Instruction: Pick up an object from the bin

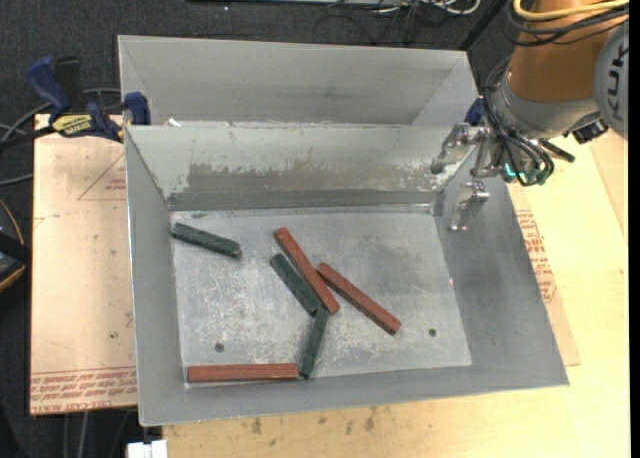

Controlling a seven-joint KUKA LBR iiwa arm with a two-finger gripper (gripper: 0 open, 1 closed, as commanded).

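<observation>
Probably light and stiff, the reddish-brown rectangular bar (358, 298) nearest the gripper (462, 186) suits a crosswise mid-length pinch; whether the gripper is clenched I cannot tell.

Three reddish-brown bars (358, 298), three dark green bars (205, 239)

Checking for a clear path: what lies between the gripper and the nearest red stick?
Nothing: in the camera view only bare bin floor lies between the gripper and that red stick.
</observation>
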